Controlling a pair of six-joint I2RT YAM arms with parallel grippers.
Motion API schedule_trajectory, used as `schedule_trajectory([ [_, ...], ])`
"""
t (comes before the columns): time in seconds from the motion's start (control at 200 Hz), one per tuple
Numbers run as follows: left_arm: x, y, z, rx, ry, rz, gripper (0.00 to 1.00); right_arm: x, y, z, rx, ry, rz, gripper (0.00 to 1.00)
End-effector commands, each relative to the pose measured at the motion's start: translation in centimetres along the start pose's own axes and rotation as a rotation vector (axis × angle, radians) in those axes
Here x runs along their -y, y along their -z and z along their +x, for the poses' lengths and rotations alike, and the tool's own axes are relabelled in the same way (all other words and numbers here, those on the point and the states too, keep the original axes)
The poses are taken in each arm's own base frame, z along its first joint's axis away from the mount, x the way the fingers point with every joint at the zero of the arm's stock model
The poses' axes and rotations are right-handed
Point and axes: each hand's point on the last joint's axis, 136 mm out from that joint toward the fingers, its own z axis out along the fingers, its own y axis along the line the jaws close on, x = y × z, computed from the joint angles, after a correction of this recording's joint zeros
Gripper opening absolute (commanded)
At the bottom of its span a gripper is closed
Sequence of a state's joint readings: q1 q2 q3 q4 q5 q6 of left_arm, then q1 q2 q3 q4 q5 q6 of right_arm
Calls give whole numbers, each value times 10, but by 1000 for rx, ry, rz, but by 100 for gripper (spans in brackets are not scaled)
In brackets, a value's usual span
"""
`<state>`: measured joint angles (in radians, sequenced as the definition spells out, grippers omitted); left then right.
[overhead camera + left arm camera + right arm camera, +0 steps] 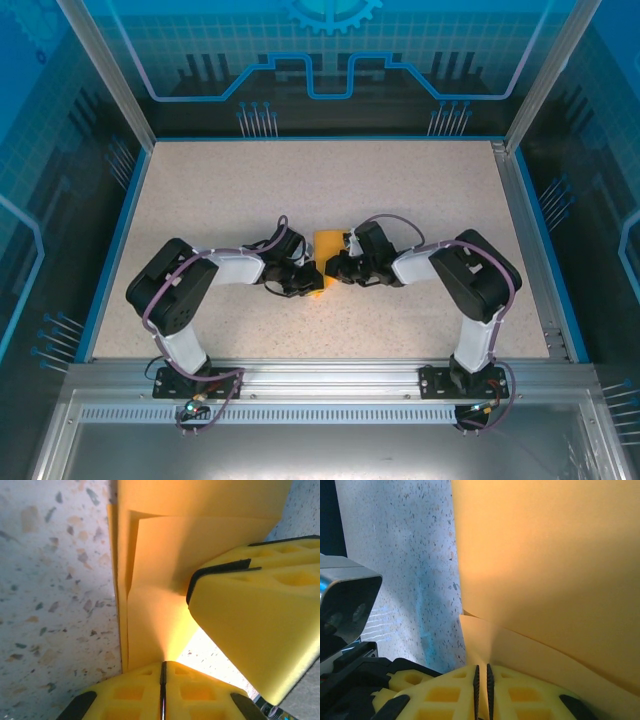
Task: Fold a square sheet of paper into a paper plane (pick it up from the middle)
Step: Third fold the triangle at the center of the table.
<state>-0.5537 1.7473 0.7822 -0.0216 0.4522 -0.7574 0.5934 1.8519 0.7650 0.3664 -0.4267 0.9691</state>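
Observation:
The orange-yellow sheet of paper lies partly folded on the table between the two arms, with layered flaps showing. At its near side, my left gripper is shut on a thin edge of the paper. My right gripper is slightly open around one folded layer, and the upper flap rises above it. From above, both grippers meet over the paper, left and right. In the left wrist view the right gripper's yellow fingers stand close over the paper.
The speckled tabletop spreads wide around the paper. Blue rails and a metal frame edge it. The left arm's wrist housing sits close beside the right gripper.

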Motion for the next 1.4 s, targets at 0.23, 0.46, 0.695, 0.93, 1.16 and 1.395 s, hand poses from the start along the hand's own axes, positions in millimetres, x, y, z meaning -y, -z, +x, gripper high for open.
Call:
schedule_trajectory([
  [0.23, -54, -2, 18, -21, 53, -186, 11, 41, 21, -45, 165, -8, 58, 18],
  [0.46, -52, -1, 18, -19, 44, -182, 11, 53, 36, -63, 239, -14, 38, 20],
  [0.695, -50, 2, 16, -13, 27, -181, 11, 36, 51, -75, 262, 9, 1, 23],
  [0.93, -46, 3, 15, -12, 11, -175, 12, 2, 49, -52, 193, 57, -11, 24],
  [1.16, -40, 4, 11, -9, 2, -165, 12, -5, 25, -22, 93, 57, 6, 22],
  [1.395, -40, 6, 12, -12, -5, -168, 12, 35, 19, -14, 70, -7, 154, 21],
])
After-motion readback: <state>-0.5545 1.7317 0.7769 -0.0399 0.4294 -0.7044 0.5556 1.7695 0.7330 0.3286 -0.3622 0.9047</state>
